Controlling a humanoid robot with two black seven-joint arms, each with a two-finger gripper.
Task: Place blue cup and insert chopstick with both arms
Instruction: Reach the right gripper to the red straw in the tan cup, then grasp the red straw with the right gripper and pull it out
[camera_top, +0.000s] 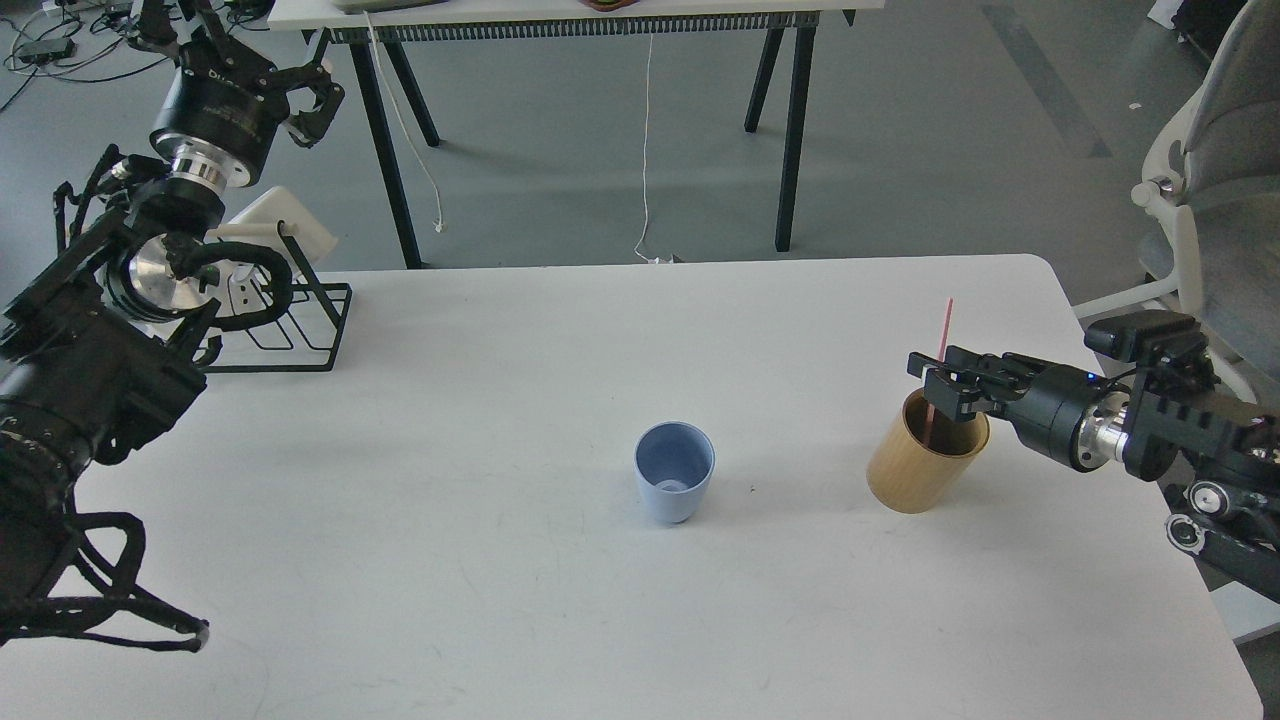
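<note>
The blue cup (675, 472) stands upright and empty on the white table (500, 560), near the middle. The pink chopstick (945, 325) stands tilted in a tan wooden cylinder (922, 468) at the right. My right gripper (935, 380) reaches in from the right just above the cylinder's rim. Its fingers sit on either side of the chopstick and look slightly apart, and they hide part of the stick. My left gripper (305, 100) is raised at the far left, well beyond the table's back edge, with its claws spread and empty.
A black wire rack (300, 330) with a white object behind it stands at the table's back left corner. A second table with dark legs (790, 130) stands behind. A grey office chair (1210, 170) is to the right of the table.
</note>
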